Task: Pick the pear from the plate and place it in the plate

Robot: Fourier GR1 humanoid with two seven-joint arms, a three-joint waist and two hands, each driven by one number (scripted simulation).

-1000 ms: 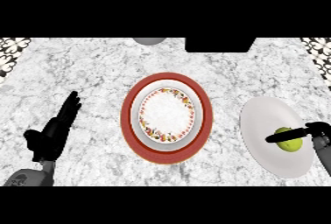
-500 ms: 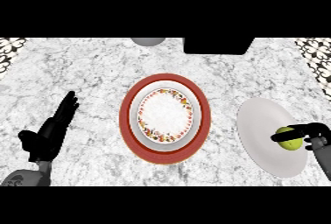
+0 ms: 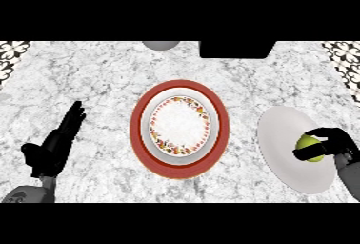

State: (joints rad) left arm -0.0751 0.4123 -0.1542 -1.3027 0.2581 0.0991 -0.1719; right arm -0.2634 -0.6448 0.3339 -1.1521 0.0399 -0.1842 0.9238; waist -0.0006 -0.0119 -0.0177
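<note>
Black fingers of my right hand are curled round the yellow-green pear, pinching it between thumb and fingers over the right side of the plain white plate. I can't tell if the pear is touching the plate or just above it. Left of that, well apart, sits the red-rimmed plate with a floral plate stacked inside, mid-counter. My left hand rests at the near left on the marble counter, fingers straight and pressed together, holding nothing.
</note>
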